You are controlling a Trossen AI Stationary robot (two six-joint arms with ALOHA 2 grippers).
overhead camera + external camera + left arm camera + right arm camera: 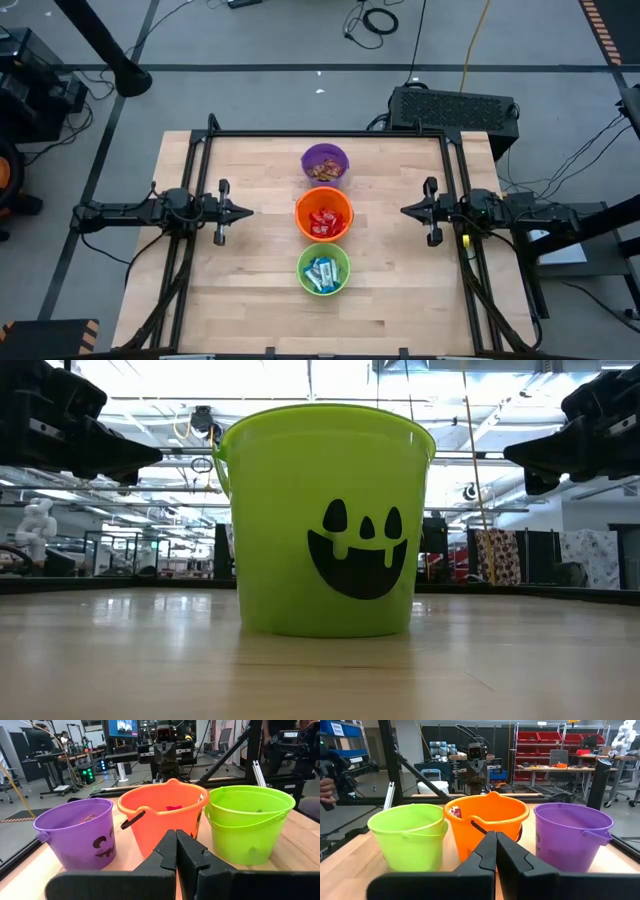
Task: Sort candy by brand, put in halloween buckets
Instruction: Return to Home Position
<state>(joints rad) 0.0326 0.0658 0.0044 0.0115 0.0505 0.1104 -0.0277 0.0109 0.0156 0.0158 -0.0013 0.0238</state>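
— Overhead, was candy [322, 222] seen sorted into three buckets [298, 215]?
— Yes; low down, only the green bucket [290, 510] was shown. The left gripper [245, 211] and right gripper [405, 210] were held closed, flanking them.

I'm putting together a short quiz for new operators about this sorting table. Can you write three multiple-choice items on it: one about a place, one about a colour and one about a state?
1. Which bucket stands in the middle of the row?
A. purple
B. orange
C. green

2. What colour are the wrappers inside the green bucket?
A. red
B. brown
C. blue-and-white

3. How do the fingers of the left hand and the right hand stand?
A. shut, holding nothing
B. spread wide open
C. shut on a candy bar

Answers:
1 B: in the high view, the orange bucket sits between the purple bucket and the green one.
2 C: the high view shows blue-and-white candy in it.
3 A: each wrist view shows its two fingers pressed together with nothing between them.
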